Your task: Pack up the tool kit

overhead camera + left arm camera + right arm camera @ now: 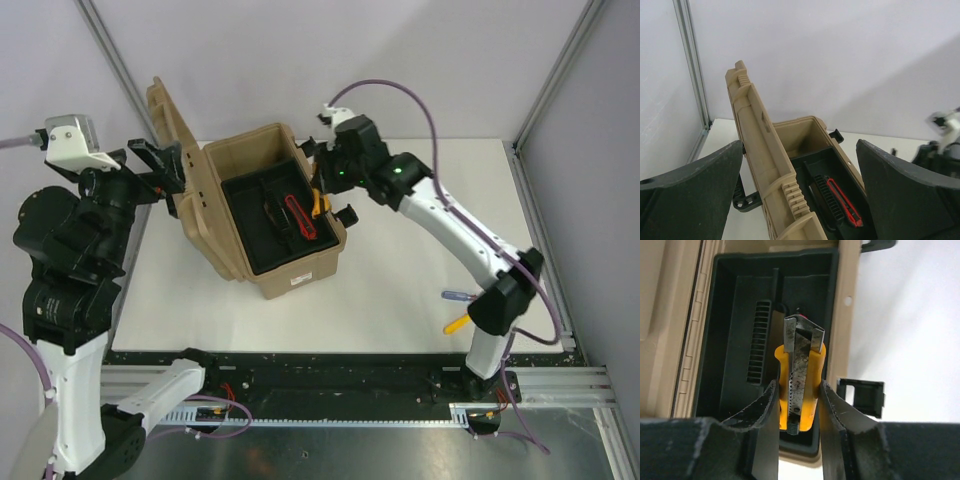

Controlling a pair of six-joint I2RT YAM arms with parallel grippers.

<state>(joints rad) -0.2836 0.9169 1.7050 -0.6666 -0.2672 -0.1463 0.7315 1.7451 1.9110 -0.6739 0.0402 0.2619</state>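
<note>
The tan tool box (290, 270) stands open with its lid (170, 120) raised at the left. Its black tray (255, 215) holds a red and black utility knife (300, 217). My right gripper (322, 195) is shut on a yellow-handled metal tool (800, 370) and holds it just above the tray's right side (735, 315), by the box rim (842, 315). My left gripper (165, 165) is open. Its fingers (695, 195) stand wide apart either side of the lid's edge (760, 145) without touching it. The knife also shows in the left wrist view (842, 200).
A yellow-handled tool (455, 323) and a purple-handled one (458, 295) lie on the white table by the right arm's base. A black latch (862, 397) hangs open on the box's right wall. Frame posts stand at the table's back corners.
</note>
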